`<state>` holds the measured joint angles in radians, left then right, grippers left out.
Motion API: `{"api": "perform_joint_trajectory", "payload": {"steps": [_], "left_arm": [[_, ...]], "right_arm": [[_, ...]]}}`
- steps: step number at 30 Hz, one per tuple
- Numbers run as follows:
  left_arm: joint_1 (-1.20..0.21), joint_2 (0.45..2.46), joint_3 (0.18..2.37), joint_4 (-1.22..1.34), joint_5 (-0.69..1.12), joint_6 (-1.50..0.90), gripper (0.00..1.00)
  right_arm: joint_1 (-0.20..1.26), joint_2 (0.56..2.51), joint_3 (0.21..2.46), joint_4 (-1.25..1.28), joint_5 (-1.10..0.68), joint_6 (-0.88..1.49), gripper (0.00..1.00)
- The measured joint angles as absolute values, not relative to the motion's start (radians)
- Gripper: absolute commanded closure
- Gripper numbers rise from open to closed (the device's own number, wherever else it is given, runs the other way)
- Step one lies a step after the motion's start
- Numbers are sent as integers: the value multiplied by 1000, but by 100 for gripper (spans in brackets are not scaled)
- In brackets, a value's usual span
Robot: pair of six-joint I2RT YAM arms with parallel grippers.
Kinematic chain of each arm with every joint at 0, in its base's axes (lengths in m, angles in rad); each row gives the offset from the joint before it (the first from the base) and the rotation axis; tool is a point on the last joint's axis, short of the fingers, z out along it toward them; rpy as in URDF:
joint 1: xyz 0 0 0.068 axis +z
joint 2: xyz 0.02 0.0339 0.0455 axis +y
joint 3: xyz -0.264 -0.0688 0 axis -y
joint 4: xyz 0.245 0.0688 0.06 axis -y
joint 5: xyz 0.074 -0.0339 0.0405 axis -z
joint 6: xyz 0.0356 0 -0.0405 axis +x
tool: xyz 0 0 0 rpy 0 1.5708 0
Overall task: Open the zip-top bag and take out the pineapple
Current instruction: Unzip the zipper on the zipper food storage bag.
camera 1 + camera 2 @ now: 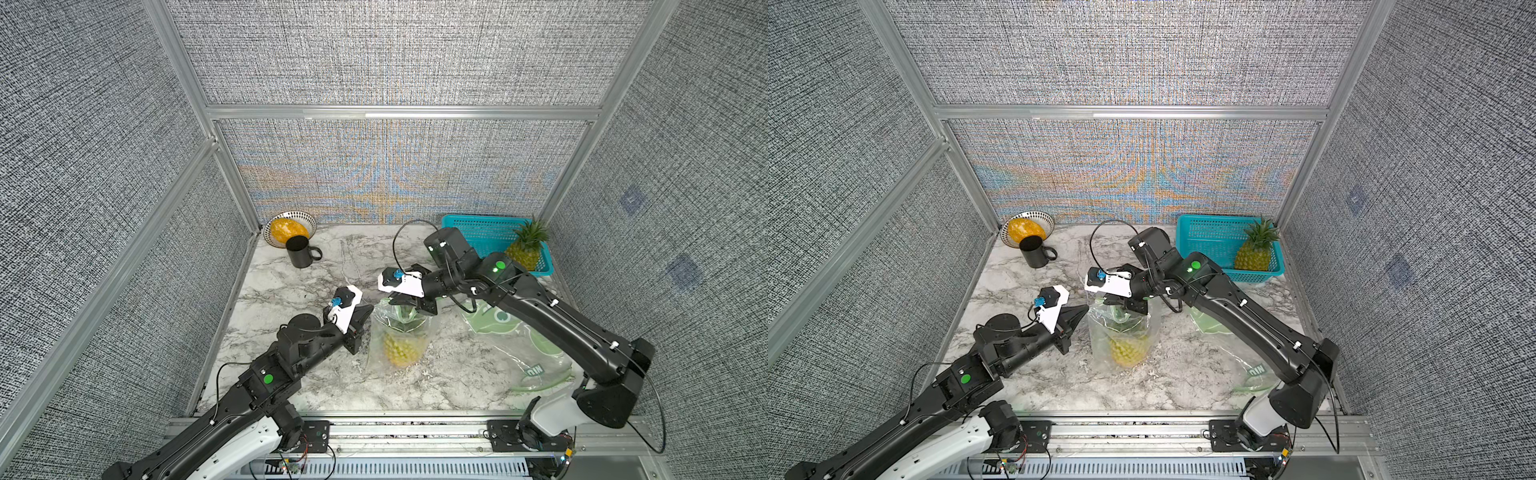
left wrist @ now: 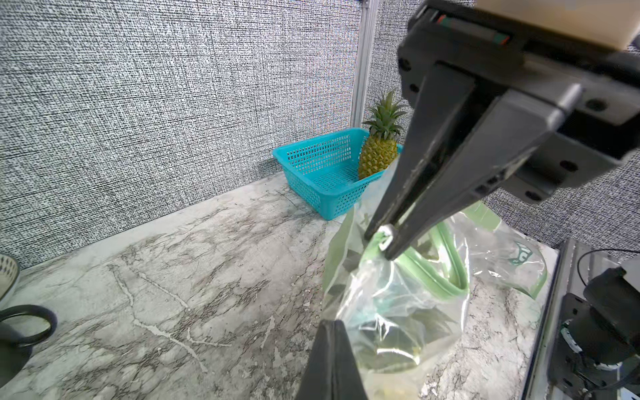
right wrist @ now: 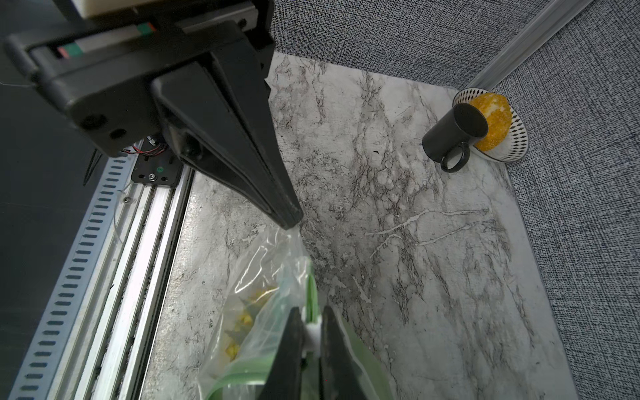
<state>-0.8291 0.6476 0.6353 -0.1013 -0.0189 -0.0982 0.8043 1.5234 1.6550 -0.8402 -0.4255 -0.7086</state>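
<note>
Bag (image 1: pixel 377 332): a clear bag with a green zip strip (image 2: pixel 446 270). It stands up near the middle of the worktop (image 1: pixel 332 386).
Pineapple (image 1: pixel 401 349): inside the bag, with its leaves toward the top.
Left claw (image 3: pixel 291 221): shut tight, pinching the clear top edge of the bag on the side nearer the worktop's left edge.
Right claw (image 2: pixel 384 242): closed from above on the little white slider (image 3: pixel 313 332) of the zip.
Flat bag (image 1: pixel 540 357): lies by the right edge, partly under the right arm.
Writing: there are green letters on the flat bag, too blurry to read.
Back right corner: a blue basket (image 1: pixel 469 232) with a second pineapple (image 1: pixel 524 249) standing in it.
Back left corner: a black mug (image 1: pixel 300 251) just in front of a dotted bowl (image 1: pixel 305 219). The bowl holds an orange-yellow lump (image 1: pixel 286 230).
</note>
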Motion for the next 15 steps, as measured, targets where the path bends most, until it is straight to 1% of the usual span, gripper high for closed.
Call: {"api": "perform_joint_trajectory", "payload": {"steps": [1, 2, 5, 10, 15], "left_arm": [[-827, 647, 635, -104, -32, -98, 82], [-823, 648, 635, -104, -34, -98, 74], [-823, 656, 640, -107, -20, -102, 69], [-814, 679, 664, -114, 49, -93, 56], [-782, 719, 691, -115, 122, -79, 57]], "right_arm": [[802, 1522, 1656, -849, -421, -707, 100], [798, 1522, 1657, -854, -424, -705, 100], [800, 1528, 1657, -857, -435, -704, 100], [804, 1553, 1663, -856, -466, -704, 100], [805, 1557, 1672, -855, -493, -705, 100]]}}
